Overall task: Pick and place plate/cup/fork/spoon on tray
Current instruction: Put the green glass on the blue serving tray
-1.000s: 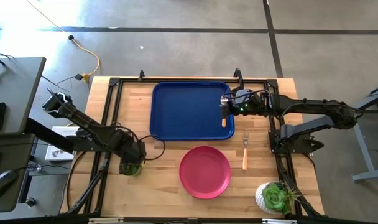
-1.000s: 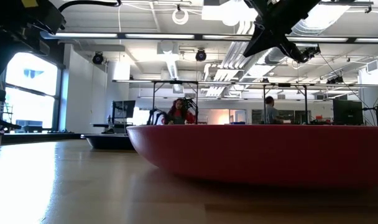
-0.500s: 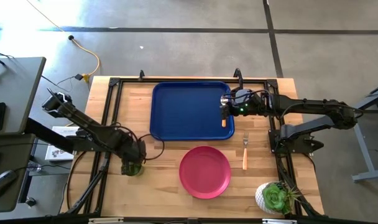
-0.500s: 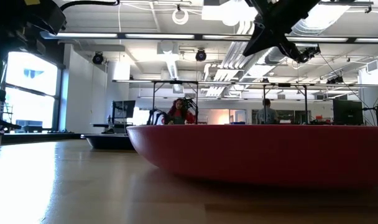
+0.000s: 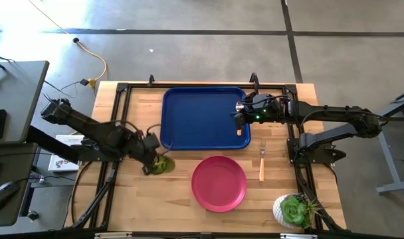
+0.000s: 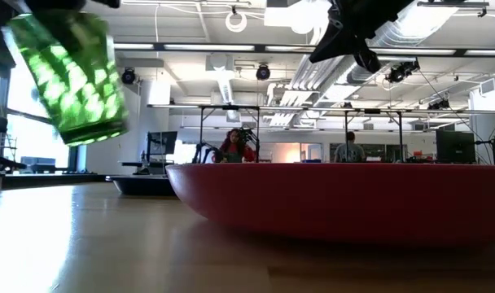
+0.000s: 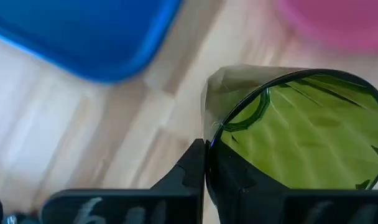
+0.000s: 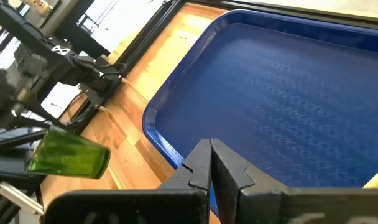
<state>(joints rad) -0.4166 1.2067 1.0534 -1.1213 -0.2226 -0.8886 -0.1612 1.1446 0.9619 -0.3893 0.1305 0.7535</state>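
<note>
The green cup [image 5: 164,164] hangs tilted in the air over the table's left part, with my left gripper [image 5: 153,160] shut on it; the low view shows the cup [image 6: 67,77] well above the wood. The pink-red plate [image 5: 218,183] lies on the table near the front. The fork [image 5: 261,161] lies to the plate's right. On the blue tray [image 5: 202,116], by its right rim, lies the spoon's orange handle [image 5: 239,131]. My right gripper [image 5: 240,118] hovers shut above that rim, touching nothing. My left gripper pinches the cup's wall at the rim [image 7: 209,134], one finger outside [image 7: 194,169] and one inside the cup. The cup is lifted clear of the table and tilted, its open mouth turned back toward the gripper.
A succulent in a white pot [image 5: 294,211] stands at the near right corner. A black frame [image 5: 115,119] runs round the tabletop. Bare wood lies between the tray and the plate.
My left gripper has shut on the cup and lifted it off the table. It has carried the cup up and toward the right and far side, nearer the tray's near left corner, and the cup has tipped over.
</note>
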